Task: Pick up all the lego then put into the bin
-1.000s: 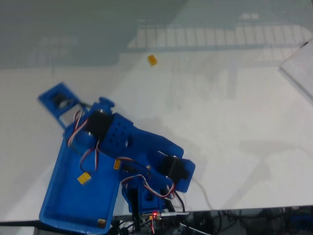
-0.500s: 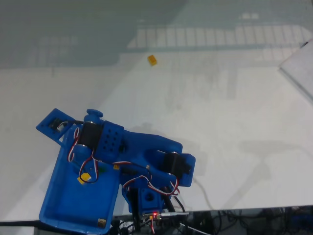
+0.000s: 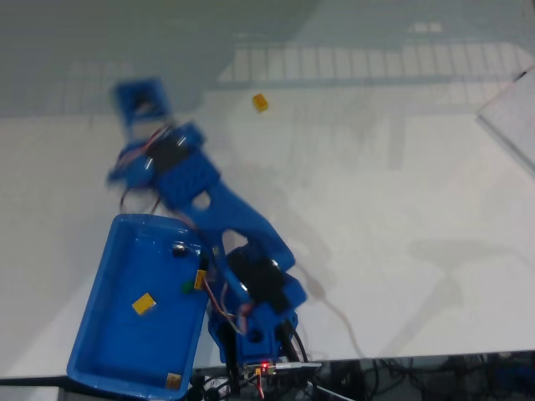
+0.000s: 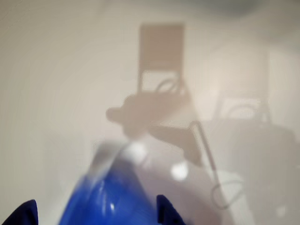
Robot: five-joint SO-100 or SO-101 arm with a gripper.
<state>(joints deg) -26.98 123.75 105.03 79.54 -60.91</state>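
The blue bin (image 3: 94, 322) lies at the lower left of the fixed view. In it lie a yellow lego (image 3: 144, 303), a dark green one (image 3: 187, 287) and a black one (image 3: 178, 248). Another yellow lego (image 3: 261, 102) rests on the white table, far from the bin. My gripper (image 3: 138, 98) is motion-blurred above the table beyond the bin's far end, to the left of that brick. In the wrist view the gripper (image 4: 96, 216) shows two dark blue fingertips (image 4: 23, 214) standing apart with nothing held, above a blurred blue bin (image 4: 112, 199) edge.
The arm's base (image 3: 255, 334) with red wires stands right of the bin at the table's near edge. A tan sticker (image 3: 173, 381) sits on the bin's near corner. A grey board (image 3: 514, 113) lies at the far right.
The arm has moved from above the bin and swung away toward the far left of the table. The bin's inside is now uncovered, showing the green and black bricks.
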